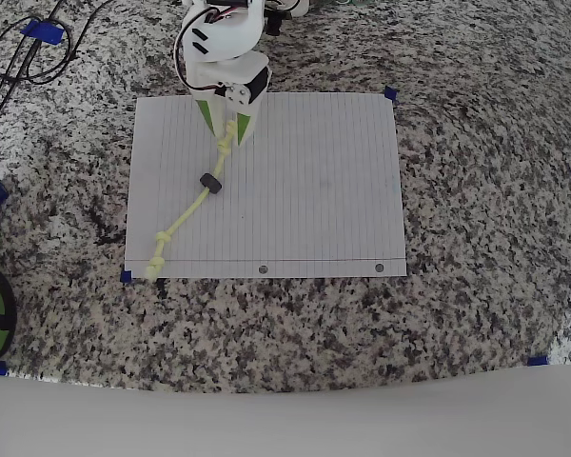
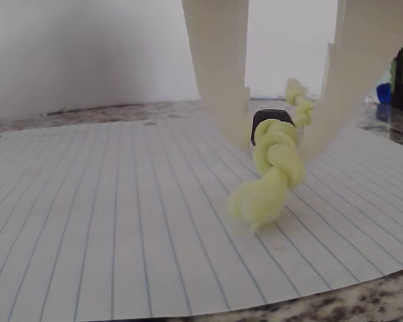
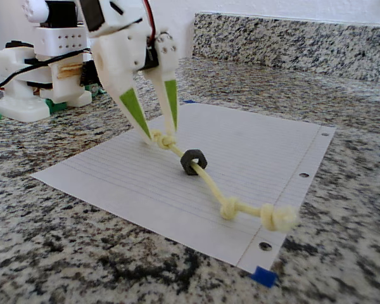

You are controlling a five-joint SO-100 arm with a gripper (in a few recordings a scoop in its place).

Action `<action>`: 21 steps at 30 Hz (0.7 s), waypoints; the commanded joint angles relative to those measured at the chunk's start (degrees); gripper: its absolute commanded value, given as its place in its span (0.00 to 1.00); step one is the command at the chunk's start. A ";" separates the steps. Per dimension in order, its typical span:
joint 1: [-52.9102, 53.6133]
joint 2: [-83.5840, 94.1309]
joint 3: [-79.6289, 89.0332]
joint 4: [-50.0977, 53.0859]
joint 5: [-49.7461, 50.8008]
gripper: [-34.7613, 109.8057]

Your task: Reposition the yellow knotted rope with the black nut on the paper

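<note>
Overhead view: yellow knotted rope (image 1: 186, 215) runs diagonally across left part of paper (image 1: 305, 171), black nut (image 1: 209, 182) threaded mid-length, far knot at paper's lower left corner. Granite desk (image 1: 476, 314) beneath.

Wrist view: fingers (image 2: 218, 74) spread, straddling near knot, not pinching.

Fixed view: gripper (image 3: 159, 133) tips down beside rope end.

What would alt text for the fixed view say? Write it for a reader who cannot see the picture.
A white robot gripper with green-tipped fingers straddles one knotted end of a yellow rope lying on lined paper. A black nut is threaded on the rope near its middle. The paper lies on a speckled granite counter.
</note>
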 commanded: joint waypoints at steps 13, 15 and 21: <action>-1.23 1.32 1.49 2.46 -0.44 0.53; -1.23 1.49 1.67 2.46 -0.44 0.53; -1.14 1.41 1.76 2.29 -0.44 0.49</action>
